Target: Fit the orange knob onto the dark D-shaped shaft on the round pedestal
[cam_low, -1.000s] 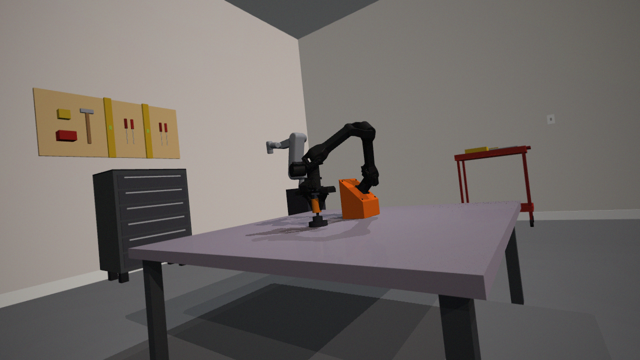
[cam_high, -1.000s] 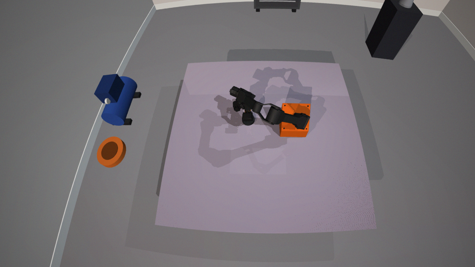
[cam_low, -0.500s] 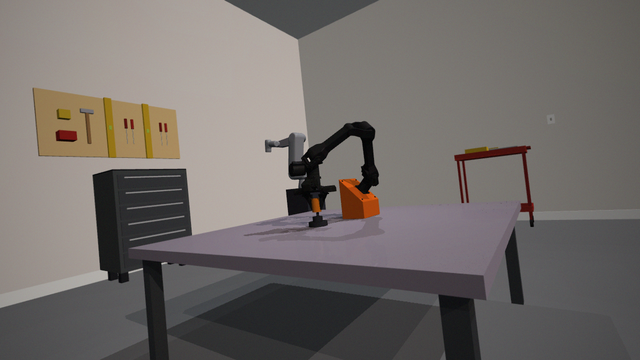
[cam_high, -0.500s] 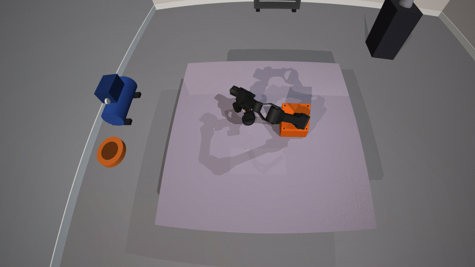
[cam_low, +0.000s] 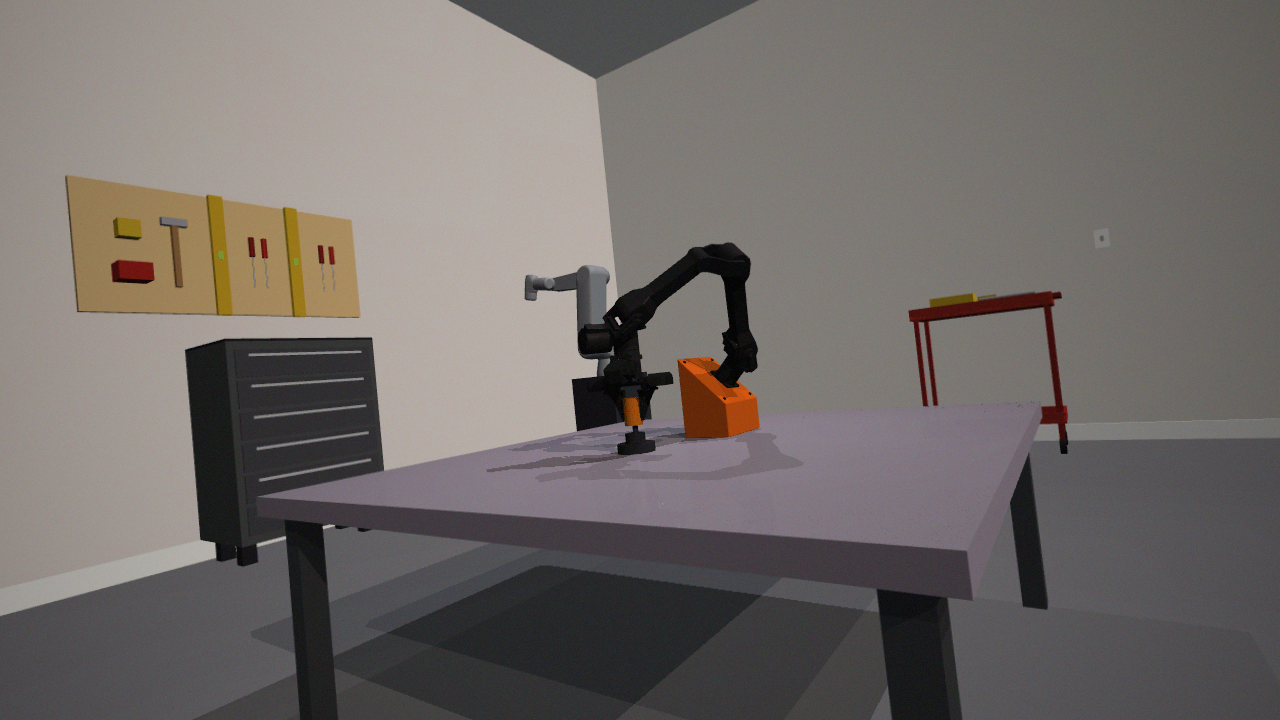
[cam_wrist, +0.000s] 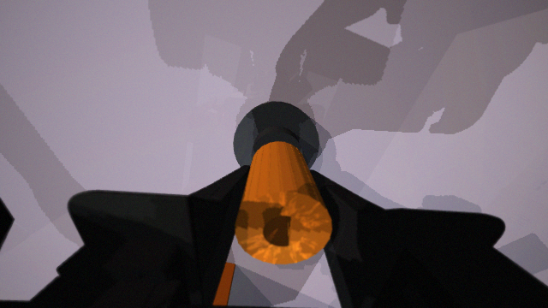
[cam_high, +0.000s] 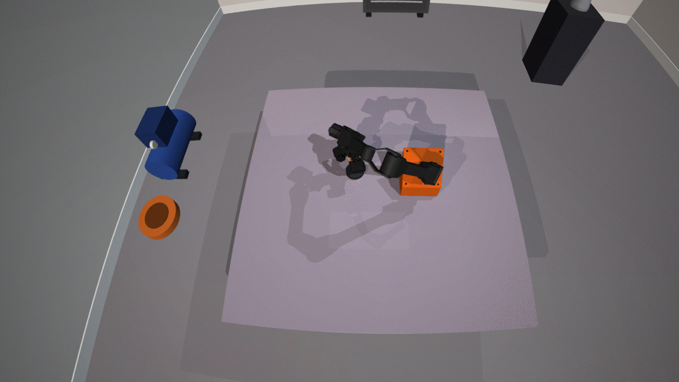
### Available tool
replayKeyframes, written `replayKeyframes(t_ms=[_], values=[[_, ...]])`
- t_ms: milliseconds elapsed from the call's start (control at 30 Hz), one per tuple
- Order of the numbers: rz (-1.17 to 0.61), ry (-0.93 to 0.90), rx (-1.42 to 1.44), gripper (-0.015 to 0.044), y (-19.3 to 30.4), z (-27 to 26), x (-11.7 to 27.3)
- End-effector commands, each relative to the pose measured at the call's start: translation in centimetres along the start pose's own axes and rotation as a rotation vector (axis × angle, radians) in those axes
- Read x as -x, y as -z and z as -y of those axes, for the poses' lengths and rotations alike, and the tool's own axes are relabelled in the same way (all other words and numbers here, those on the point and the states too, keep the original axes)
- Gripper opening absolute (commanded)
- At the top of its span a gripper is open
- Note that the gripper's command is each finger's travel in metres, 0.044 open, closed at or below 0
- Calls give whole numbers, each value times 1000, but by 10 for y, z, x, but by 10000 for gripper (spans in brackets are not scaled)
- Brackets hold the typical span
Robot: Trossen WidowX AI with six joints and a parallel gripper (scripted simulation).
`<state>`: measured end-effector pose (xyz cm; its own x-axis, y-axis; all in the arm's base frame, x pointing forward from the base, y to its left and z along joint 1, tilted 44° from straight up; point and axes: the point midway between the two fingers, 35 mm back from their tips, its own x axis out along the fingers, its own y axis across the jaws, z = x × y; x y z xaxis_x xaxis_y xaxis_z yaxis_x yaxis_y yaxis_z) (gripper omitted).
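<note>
My gripper (cam_low: pixel 631 400) (cam_wrist: pixel 278 173) is shut on the orange knob (cam_low: pixel 632 413) (cam_wrist: pixel 279 188), with one finger on each side. In the wrist view the hole in the knob's near end shows a straight edge on its right. In the exterior view the knob leans slightly and stands over the dark round pedestal (cam_low: pixel 636 446) (cam_wrist: pixel 276 112). A short length of the dark shaft (cam_low: pixel 635 428) shows between knob and pedestal, so the knob is not down on the pedestal. Whether the shaft tip is inside the knob's hole or just under it, I cannot tell. The shaft's flat side is hidden.
The arm's orange base block (cam_high: pixel 418 190) (cam_low: pixel 707 404) stands on the pale purple table (cam_high: pixel 380 294) (cam_low: pixel 805 501), to the right of the pedestal. Off the table are a blue tank (cam_high: pixel 172 147), an orange ring (cam_high: pixel 173 216) and a dark drawer cabinet (cam_low: pixel 304 429).
</note>
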<state>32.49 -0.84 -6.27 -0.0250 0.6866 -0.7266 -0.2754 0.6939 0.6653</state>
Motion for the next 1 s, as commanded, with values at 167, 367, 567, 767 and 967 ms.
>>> replayKeyframes(t_ms=[167, 367, 567, 767, 967], values=[[3, -1, 17, 0, -1, 0, -1], [3, -1, 9, 0, -1, 0, -1], [3, -1, 9, 0, -1, 0, -1], [3, -1, 9, 0, -1, 0, -1], [3, -1, 33, 0, -1, 0, -1]])
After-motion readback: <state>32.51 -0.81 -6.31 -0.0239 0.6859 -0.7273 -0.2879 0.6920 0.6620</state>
